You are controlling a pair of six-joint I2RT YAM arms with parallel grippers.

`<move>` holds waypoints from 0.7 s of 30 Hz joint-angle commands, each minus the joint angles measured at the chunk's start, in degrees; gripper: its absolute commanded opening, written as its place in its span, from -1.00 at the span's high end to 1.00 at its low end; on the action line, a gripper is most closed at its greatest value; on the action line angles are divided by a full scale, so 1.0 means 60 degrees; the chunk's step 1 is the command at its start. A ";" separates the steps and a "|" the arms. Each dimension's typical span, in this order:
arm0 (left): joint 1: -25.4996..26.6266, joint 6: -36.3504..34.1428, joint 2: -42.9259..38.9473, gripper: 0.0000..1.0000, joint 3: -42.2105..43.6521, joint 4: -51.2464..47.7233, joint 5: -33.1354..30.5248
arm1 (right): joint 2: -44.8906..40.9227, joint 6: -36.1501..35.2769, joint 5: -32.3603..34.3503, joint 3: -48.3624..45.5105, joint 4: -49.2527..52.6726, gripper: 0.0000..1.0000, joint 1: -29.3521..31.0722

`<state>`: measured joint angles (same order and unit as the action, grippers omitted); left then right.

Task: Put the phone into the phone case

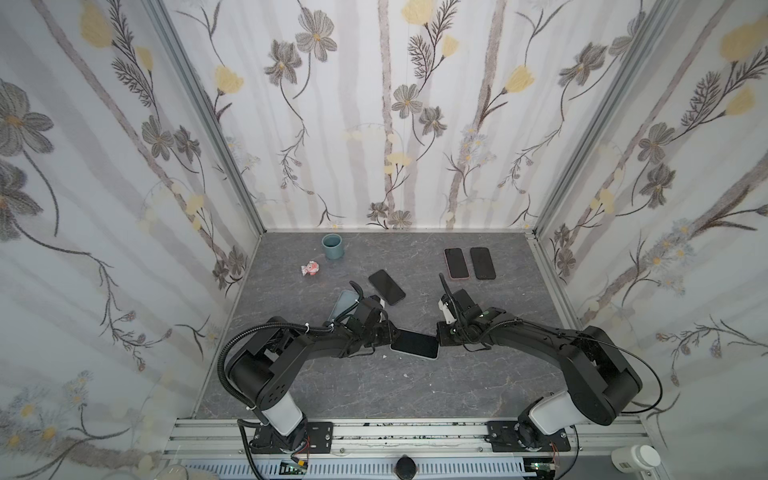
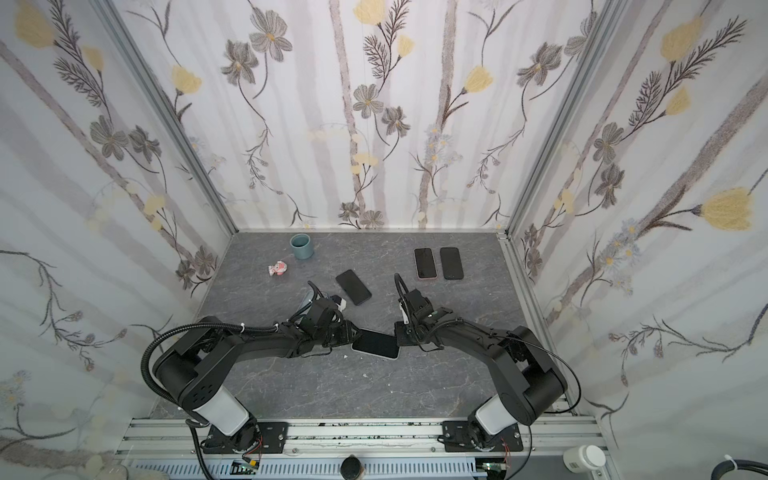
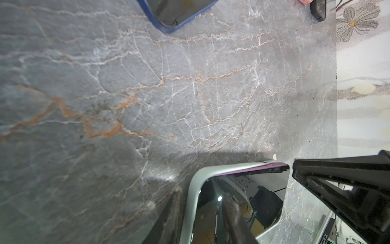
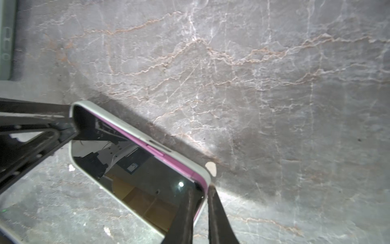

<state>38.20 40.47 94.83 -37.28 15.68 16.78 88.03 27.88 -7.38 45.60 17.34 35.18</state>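
Note:
A phone (image 1: 415,341) (image 2: 376,343) with a dark screen and a pink edge lies partly seated in a white phone case (image 1: 422,356) near the middle of the table. In the right wrist view the phone's (image 4: 137,175) pink side rides above the case rim (image 4: 126,124). My left gripper (image 1: 390,338) (image 3: 203,196) is part open at one end of the case (image 3: 194,190), with one finger over the screen (image 3: 242,200). My right gripper (image 1: 438,338) (image 4: 200,188) pinches the opposite corner, one finger on the screen and one outside the case.
A phone in a dark blue case (image 1: 386,286) (image 3: 179,14) lies just behind the left arm, with a clear case (image 1: 343,305) beside it. Two more phones (image 1: 456,263) (image 1: 483,263) lie at the back right. A teal cup (image 1: 332,246) and a small red-white item (image 1: 310,268) sit at the back left.

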 commanded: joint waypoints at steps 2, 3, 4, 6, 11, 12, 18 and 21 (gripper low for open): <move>-0.0008 -0.0065 0.0037 0.30 0.0044 -0.0249 0.0046 | 0.0196 -0.0164 0.0135 0.0091 0.0182 0.77 0.0004; -0.0004 -0.0065 0.0031 0.30 0.0055 -0.0247 0.0046 | 0.0238 -0.0182 0.0068 0.0086 0.0185 0.79 0.0000; -0.0008 -0.0065 0.0038 0.30 0.0061 -0.0230 0.0042 | 0.0270 -0.0197 0.0009 0.0076 0.0185 0.82 -0.0004; -0.0008 -0.0040 0.0044 0.30 0.0083 -0.0212 0.0046 | 0.0292 -0.0205 -0.0082 0.0071 0.0196 0.84 0.0004; -0.0005 -0.0021 0.0052 0.29 0.0089 -0.0197 0.0060 | 0.0299 -0.0249 -0.0129 0.0035 0.0429 0.88 0.0018; 0.0004 -0.0020 0.0050 0.29 0.0090 -0.0201 0.0057 | 0.0301 -0.0263 -0.0154 0.0031 0.0486 0.88 0.0014; 0.0020 -0.0021 0.0019 0.28 0.0149 -0.0211 0.0061 | 0.0262 -0.0326 -0.0285 0.0032 0.0806 0.78 0.0089; 0.0020 0.0008 0.0017 0.28 0.0165 -0.0199 0.0061 | 0.0254 -0.0328 -0.0264 0.0033 0.0845 0.77 0.0089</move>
<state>38.22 40.49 94.83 -36.67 16.75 16.99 89.27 26.48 -8.64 46.06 17.69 35.51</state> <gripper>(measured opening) 0.362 0.111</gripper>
